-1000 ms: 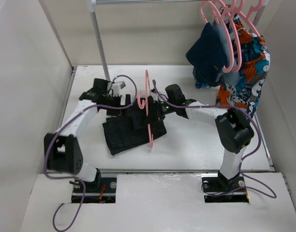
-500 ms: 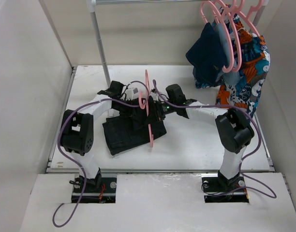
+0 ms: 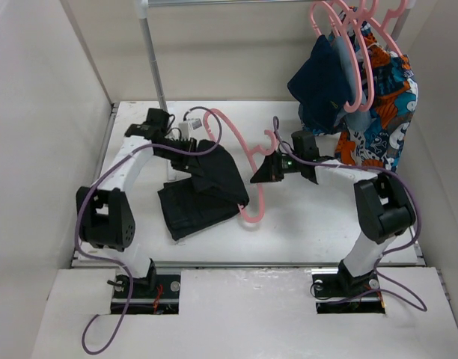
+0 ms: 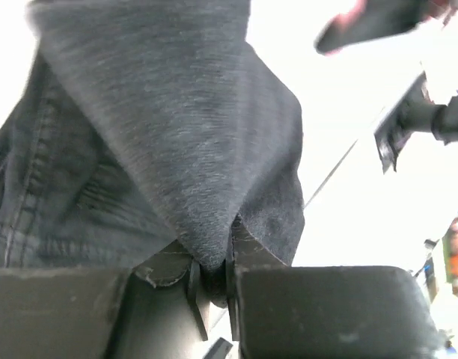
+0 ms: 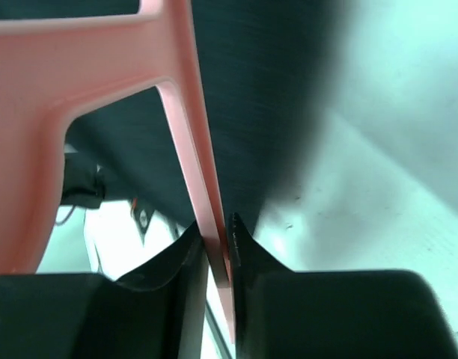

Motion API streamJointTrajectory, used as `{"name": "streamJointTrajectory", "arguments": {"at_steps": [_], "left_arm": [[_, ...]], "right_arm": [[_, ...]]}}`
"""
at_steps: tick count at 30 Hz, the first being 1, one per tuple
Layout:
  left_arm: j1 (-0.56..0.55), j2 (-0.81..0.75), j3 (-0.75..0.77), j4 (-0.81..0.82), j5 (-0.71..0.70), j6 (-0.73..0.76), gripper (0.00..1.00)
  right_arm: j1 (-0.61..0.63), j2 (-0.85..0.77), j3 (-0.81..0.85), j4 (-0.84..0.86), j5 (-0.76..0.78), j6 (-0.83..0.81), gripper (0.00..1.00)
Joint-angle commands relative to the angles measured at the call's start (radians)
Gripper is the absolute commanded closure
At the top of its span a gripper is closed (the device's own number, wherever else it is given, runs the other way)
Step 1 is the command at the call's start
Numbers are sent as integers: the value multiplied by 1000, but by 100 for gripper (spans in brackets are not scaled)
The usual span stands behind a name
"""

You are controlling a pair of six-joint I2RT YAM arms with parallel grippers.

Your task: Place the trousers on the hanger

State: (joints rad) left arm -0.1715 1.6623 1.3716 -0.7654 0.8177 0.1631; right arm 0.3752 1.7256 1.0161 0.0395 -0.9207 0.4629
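the trousers [image 3: 199,198] are plain matte black, soft and unpatterned. most of them lie in a rumpled, roughly square heap on the white table [image 3: 311,224], left of centre, while one part is drawn up into a tent-like peak. close up, the cloth [image 4: 176,149] reads as charcoal with a fine, slightly fuzzy weave, and rows of stitched seams run along its left side. the left fingers [image 4: 169,271] are clenched tight on a fold at that peak, the fabric squeezed to a thin wedge between them.

the hanger [image 3: 253,215] is thin, smooth pink plastic with a hook and a rounded frame. it is held above the table just to the right of the raised cloth, and its curved lower end sits against the edge of the trousers. the right fingers [image 5: 251,262] are pinched on one narrow bar of the hanger [image 5: 102,67] – black fabric fills the view behind it.

at the back right, a bunch of pink hangers [image 3: 356,45] carries a navy garment [image 3: 322,82] and an orange-blue patterned cloth [image 3: 379,112] – well apart from the work. a metal rail post [image 3: 156,67] stands at the back left.
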Motion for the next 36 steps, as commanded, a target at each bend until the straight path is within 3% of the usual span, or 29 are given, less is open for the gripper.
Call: {"name": "streamJointTrajectory", "arguments": {"at_steps": [1,10,12,15,16,20,22,28,30,31,35,36], "left_arm": [[-2,-134,86,-273,110,205,100],[-14,-213,151,-322,66,217,100],[7,-202,211,-344,8,202,100],[18,-184,239,-365,-230,203,100],[18,-184,227,-365,-374,213,100],[18,-156,48,-365,-569,284,100],[18,-125,-56,-365,-569,303,100],[-20,-7,-158,-255,-538,271,96],[-29,39,-199,-191,-587,257,86],[-29,39,-215,-171,-598,257,86],[21,70,-250,-114,-569,214,54],[38,70,-223,-103,-552,205,39]], "right_arm": [[13,27,9,20,61,-15,100],[76,126,101,10,235,57,100],[76,126,101,10,261,71,100],[62,68,53,-24,319,71,100],[45,46,36,-33,354,71,100],[8,-69,-14,-133,449,28,100],[8,-125,-14,-202,488,-4,100],[100,-169,140,-367,560,-58,100],[119,-210,182,-413,604,-49,100],[128,-210,182,-414,617,-49,100],[137,-316,226,-455,672,11,100],[154,-349,245,-472,689,22,100]]}}
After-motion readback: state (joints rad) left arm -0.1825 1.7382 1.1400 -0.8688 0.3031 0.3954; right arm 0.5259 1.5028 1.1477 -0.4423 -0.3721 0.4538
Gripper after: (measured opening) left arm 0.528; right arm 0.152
